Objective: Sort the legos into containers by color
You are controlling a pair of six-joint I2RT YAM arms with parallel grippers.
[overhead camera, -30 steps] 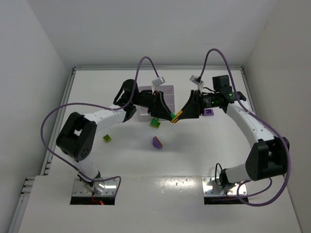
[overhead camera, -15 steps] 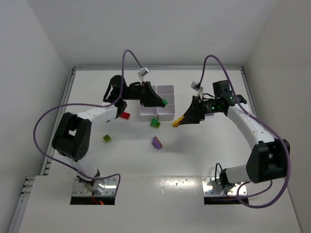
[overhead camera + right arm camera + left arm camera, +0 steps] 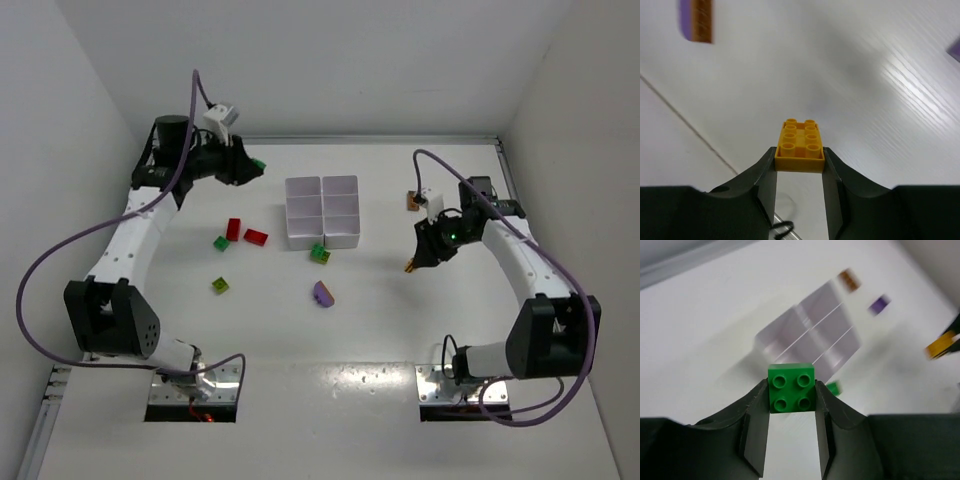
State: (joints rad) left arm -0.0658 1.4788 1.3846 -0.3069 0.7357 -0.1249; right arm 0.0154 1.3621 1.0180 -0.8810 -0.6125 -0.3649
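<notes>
My left gripper [image 3: 250,166] is raised at the back left, well away from the white six-compartment tray [image 3: 322,200], and is shut on a green four-stud brick [image 3: 791,387]. My right gripper [image 3: 412,262] hangs to the right of the tray, shut on a yellow eight-stud brick [image 3: 799,145]. Loose legos lie on the table: two red ones [image 3: 244,233], a green one [image 3: 221,243], a lime one [image 3: 220,285], a green and lime clump [image 3: 319,253] at the tray's front edge, and a purple one [image 3: 324,293].
An orange-brown brick [image 3: 411,201] lies right of the tray. White walls close the table at the back and both sides. Purple cables loop above both arms.
The grippers were together in front of the tray with the green and yellow bricks touching. Now they are apart: the left swung to the back left with the green brick, the right drew back right with the yellow one.
</notes>
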